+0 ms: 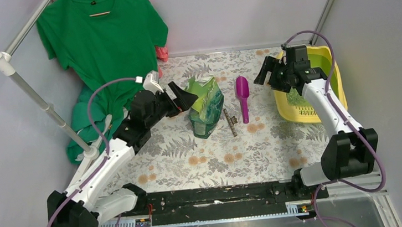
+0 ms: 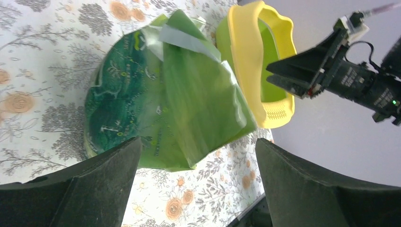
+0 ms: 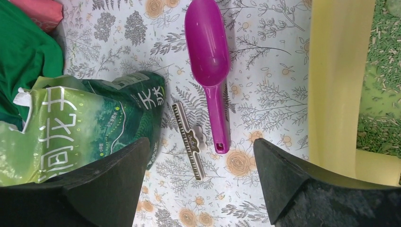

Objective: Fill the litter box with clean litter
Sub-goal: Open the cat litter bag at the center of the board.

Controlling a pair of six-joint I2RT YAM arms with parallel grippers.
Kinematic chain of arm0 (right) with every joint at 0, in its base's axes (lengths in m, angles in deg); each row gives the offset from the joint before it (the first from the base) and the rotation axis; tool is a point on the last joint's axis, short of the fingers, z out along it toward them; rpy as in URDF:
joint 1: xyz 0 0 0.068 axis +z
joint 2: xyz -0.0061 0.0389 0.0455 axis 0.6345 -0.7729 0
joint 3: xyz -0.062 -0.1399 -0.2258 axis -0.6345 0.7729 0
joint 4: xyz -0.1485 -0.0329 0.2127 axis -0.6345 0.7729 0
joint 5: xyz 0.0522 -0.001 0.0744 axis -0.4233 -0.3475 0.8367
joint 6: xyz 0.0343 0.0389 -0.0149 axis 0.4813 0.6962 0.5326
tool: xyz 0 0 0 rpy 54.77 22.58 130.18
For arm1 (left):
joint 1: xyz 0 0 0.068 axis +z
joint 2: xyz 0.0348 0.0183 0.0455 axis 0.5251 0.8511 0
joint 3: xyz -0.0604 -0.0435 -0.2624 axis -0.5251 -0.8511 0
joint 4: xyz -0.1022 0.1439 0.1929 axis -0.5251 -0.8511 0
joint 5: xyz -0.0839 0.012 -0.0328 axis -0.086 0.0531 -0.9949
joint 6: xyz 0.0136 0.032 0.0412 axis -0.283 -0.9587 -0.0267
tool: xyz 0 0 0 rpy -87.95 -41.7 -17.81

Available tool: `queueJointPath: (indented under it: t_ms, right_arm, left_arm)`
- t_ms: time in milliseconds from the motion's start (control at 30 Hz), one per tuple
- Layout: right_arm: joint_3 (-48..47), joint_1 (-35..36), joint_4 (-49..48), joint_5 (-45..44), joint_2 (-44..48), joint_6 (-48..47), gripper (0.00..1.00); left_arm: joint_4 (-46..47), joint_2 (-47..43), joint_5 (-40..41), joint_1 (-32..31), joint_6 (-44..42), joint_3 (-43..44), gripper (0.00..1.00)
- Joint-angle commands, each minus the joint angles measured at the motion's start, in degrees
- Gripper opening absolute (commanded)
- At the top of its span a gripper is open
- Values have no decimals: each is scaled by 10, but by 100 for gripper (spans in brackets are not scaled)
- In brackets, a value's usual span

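The yellow litter box [image 1: 336, 72] stands at the table's right side, with green clean litter [image 1: 296, 100] lying in it; grains of this litter [image 3: 384, 71] show past the box's rim [image 3: 333, 85]. A glossy green bag [image 1: 205, 106] stands mid-table with its top open. My left gripper [image 1: 186, 97] is open right at the bag's upper left, and the bag [image 2: 161, 104] lies just beyond its open jaws [image 2: 198, 156]. My right gripper [image 1: 268, 69] hovers open left of the box, with nothing in it [image 3: 201, 161]. Below it are a purple scoop [image 3: 210, 61] and a bag clip [image 3: 189, 139].
A green T-shirt [image 1: 102, 39] hangs on a rack at the back left, its pole [image 1: 36, 96] slanting over the table's left edge. Pink cloth [image 1: 162, 53] shows behind the shirt. The scoop [image 1: 242, 95] and clip [image 1: 229, 122] lie between bag and box. Grey walls enclose the table.
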Motion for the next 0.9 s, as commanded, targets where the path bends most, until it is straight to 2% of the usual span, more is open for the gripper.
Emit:
queueJointPath:
  t_ms: [0, 167, 267, 433, 467, 500, 533, 567, 700, 867]
  right_arm:
    - [9, 0, -22, 32, 34, -16, 89]
    - [30, 1, -26, 50, 50, -21, 89]
    - [39, 2, -25, 67, 62, -23, 89]
    - [62, 3, -19, 74, 94, -19, 89]
    - [67, 3, -18, 78, 103, -18, 89]
    - [73, 4, -19, 83, 111, -17, 89]
    - [78, 5, -18, 84, 119, -15, 89]
    - [81, 6, -15, 86, 127, -14, 89]
    - [94, 23, -6, 92, 151, -13, 89]
    - [101, 65, 4, 65, 153, -21, 87]
  left_arm:
    - [-33, 0, 64, -5, -15, 19, 99]
    - [-30, -23, 100, -15, -15, 15, 99]
    - [-31, 13, 101, -16, -30, 32, 99]
    - [20, 64, 84, -20, -34, 54, 96]
    - [23, 72, 77, -20, -38, 63, 83]
    - [19, 80, 67, -21, -44, 75, 47]
    - [4, 90, 68, -21, -47, 91, 6]
    - [-22, 100, 77, -20, -46, 108, 0]
    - [-68, 110, 79, -24, -31, 142, 0]
    - [-120, 85, 151, -53, 15, 156, 0]
